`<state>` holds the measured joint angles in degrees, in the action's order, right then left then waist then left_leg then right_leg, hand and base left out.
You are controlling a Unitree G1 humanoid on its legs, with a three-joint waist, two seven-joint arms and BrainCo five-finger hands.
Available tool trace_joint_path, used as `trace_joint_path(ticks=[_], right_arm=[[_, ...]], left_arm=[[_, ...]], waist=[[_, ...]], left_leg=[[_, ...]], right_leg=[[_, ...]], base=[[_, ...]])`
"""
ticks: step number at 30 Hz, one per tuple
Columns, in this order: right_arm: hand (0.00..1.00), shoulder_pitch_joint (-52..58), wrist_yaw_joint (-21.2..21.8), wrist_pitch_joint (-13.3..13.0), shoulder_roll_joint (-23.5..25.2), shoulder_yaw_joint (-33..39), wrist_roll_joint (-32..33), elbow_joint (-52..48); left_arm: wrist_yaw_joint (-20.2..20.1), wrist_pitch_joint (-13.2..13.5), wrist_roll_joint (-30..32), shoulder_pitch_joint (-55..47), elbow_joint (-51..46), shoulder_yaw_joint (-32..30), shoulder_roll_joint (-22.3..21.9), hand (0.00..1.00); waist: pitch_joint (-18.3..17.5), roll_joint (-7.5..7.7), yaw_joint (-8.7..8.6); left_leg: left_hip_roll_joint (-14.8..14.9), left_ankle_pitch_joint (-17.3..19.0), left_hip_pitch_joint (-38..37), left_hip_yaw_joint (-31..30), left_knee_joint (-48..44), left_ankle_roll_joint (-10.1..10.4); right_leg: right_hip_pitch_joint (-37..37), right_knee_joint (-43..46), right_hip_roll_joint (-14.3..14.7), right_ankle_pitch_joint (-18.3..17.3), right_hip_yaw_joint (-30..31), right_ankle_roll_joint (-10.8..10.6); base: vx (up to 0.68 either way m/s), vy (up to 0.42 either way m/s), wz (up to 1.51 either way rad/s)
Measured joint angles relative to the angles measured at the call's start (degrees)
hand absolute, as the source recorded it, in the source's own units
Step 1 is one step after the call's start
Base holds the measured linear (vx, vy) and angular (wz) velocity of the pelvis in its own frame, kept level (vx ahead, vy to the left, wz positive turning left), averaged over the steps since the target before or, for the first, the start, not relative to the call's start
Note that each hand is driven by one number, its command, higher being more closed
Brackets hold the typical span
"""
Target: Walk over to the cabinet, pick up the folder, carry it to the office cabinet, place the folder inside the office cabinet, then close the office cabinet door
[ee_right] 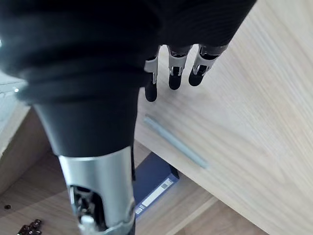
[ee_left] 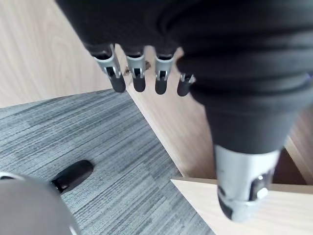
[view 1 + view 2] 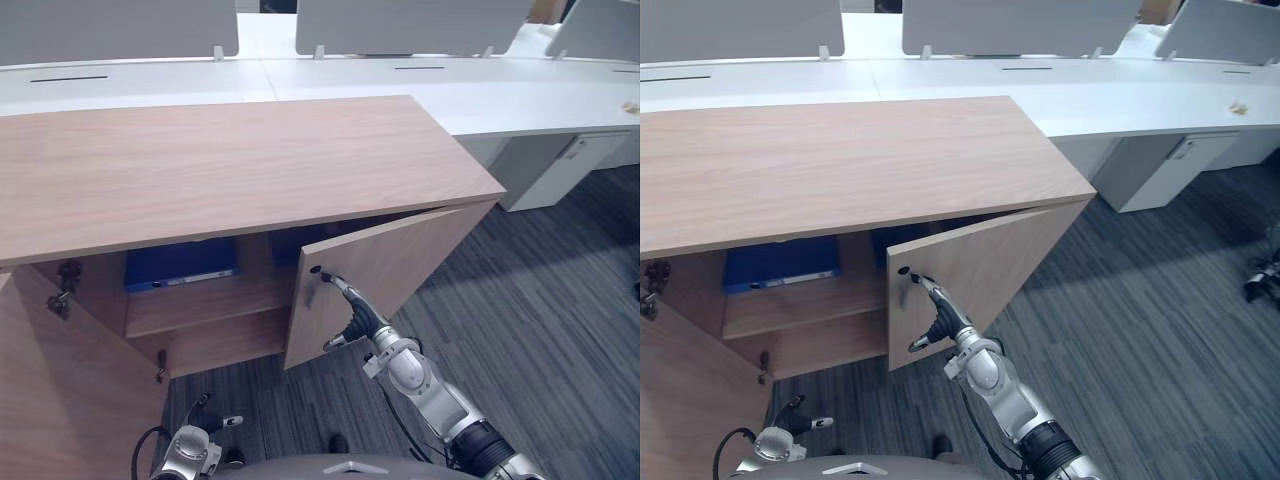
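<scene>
Now our right hand (image 3: 358, 322) lays straight fingers (image 1: 172, 68) on the wood-grain cabinet door (image 3: 400, 275) by its metal handle (image 1: 175, 142); blue folder (image 3: 180, 265) half hidden inside; left hand (image 2: 161, 73) slack, empty

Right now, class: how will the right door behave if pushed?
The door looks a rigid wood panel, so it probably swings whole, without flexing. The right hand sits by the handle, near the free edge, so it likely turns easily.

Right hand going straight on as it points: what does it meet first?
Probably the outer face of the half-open cabinet door, beside its metal handle; fingertips of the right hand look almost on the wood.
</scene>
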<state>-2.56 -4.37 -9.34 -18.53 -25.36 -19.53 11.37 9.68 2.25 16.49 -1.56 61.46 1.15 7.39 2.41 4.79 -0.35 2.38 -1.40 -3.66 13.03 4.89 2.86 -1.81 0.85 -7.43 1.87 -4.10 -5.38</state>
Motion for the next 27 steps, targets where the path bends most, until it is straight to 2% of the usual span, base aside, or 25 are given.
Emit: trace_joint_path(ticks=[4,7,11,15,20,24,26,27], right_arm=[[0.00,0.43,0.01,0.85,1.79,3.38,-0.06,6.14],[0.00,2.25,0.01,1.04,2.98,6.03,-0.07,9.32],[0.00,5.31,0.05,1.33,5.83,9.54,-0.11,18.32],[0.00,7.41,-0.02,2.43,8.18,13.68,-0.13,28.52],[0.00,7.89,-1.44,3.69,9.38,19.06,0.19,35.38],[0.00,6.76,-2.46,4.77,9.77,21.98,4.61,37.79],[0.00,6.87,-2.50,5.05,10.28,23.12,5.97,39.35],[0.00,7.39,-2.61,5.86,10.81,24.25,6.85,39.73]], left_arm=[[0.00,0.02,-0.67,-0.06,-0.16,-1.14,-0.60,0.00],[-0.03,0.02,-0.67,-0.12,-0.18,-1.14,-0.62,0.00],[-0.05,0.02,-0.66,-0.21,-0.22,-1.15,-0.64,0.00],[-0.08,0.02,-0.82,-0.31,-0.23,-1.14,-0.79,0.00],[-0.11,0.05,-2.53,-0.38,-0.20,-1.13,-1.03,0.00],[-0.16,0.07,-3.98,-0.06,-0.72,-1.08,-1.03,0.00],[-0.21,0.05,-4.81,-0.23,-1.72,-1.11,-0.82,0.00],[-0.21,0.04,-5.19,-0.39,-2.18,-1.25,-0.77,0.00]], waist=[[0.52,-1.02,0.02],[0.59,-1.13,-0.10],[0.65,-1.22,-0.24],[0.89,-1.57,-0.64],[1.73,-2.23,-0.82],[3.01,-2.37,-1.25],[3.57,-2.05,-1.18],[3.61,-1.97,-1.13]], left_leg=[[0.09,-0.43,0.74,-1.32,0.03,0.01],[0.11,-0.44,0.63,-1.95,0.05,0.03],[0.09,-0.44,0.67,-2.21,0.08,0.04],[0.09,-0.41,0.30,-2.11,0.08,0.06],[0.16,-0.19,-0.42,-0.14,0.08,0.19],[0.18,-0.45,1.94,1.15,-0.26,-0.05],[0.23,-0.67,2.63,0.55,-0.34,0.04],[0.23,-0.74,2.99,-0.70,-0.34,0.10]], right_leg=[[0.05,0.01,-0.01,-0.15,-1.39,-0.21],[0.70,-0.28,-0.02,-0.25,-1.81,-0.33],[0.88,-0.41,-0.06,-0.41,-2.38,-0.44],[1.66,-0.85,-0.06,-0.40,-2.47,-0.44],[1.48,-0.88,0.12,-0.15,-0.47,-0.48],[-3.92,3.94,0.27,-1.26,2.19,-0.64],[-5.12,6.05,0.15,-2.38,1.77,-0.63],[-5.42,7.46,-0.11,-3.38,0.85,-1.28]], base=[[-0.02,-0.021,0.18],[-0.01,-0.010,0.11],[0.00,-0.003,0.04],[0.00,-0.001,0.02],[-0.04,0.002,-0.18],[-0.08,0.005,-0.23],[-0.03,-0.028,0.19],[0.00,-0.051,0.56]])
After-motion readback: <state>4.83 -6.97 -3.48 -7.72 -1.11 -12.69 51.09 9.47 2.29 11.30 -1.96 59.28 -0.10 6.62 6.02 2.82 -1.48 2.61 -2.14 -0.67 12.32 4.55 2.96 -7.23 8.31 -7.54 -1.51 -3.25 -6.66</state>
